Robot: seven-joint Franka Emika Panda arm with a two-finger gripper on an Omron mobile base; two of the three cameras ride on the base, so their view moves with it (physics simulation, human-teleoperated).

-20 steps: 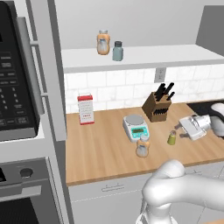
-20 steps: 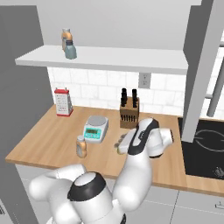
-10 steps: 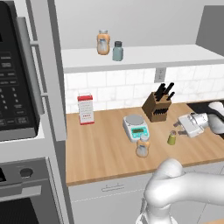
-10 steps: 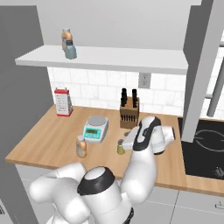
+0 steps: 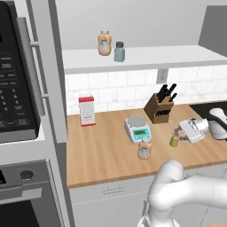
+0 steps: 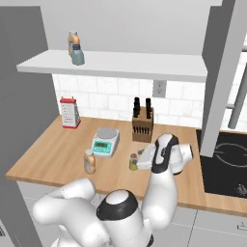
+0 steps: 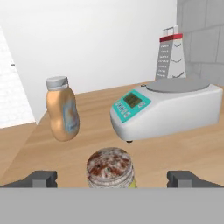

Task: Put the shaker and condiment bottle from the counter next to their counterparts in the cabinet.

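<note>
The olive-yellow shaker (image 7: 110,168) stands on the counter (image 5: 102,155), right in front of the hand, its speckled cap between my two fingertips (image 7: 41,178). My gripper (image 7: 112,178) is open, with a wide gap on each side of the shaker. In the base views the gripper (image 5: 181,134) (image 6: 140,161) lies level just above the counter, beside the shaker (image 5: 174,140) (image 6: 133,162). The condiment bottle (image 5: 144,150) (image 6: 89,161) (image 7: 62,114) stands upright a little further left. Their counterparts, a wider orange bottle (image 5: 104,43) and a grey-teal shaker (image 5: 119,51), stand on the cabinet board (image 5: 146,60).
A kitchen scale (image 5: 137,129) (image 7: 166,105) sits behind the condiment bottle. A knife block (image 5: 159,108) stands near the backsplash and a red-topped grater (image 5: 86,111) further left. A microwave (image 5: 17,88) hangs at the left, and a stovetop (image 6: 226,159) lies at the right.
The hand has eased a little closer to the shaker, and the arm's elbow has shifted. The gripper stays open. Shaker and bottle have not moved.
</note>
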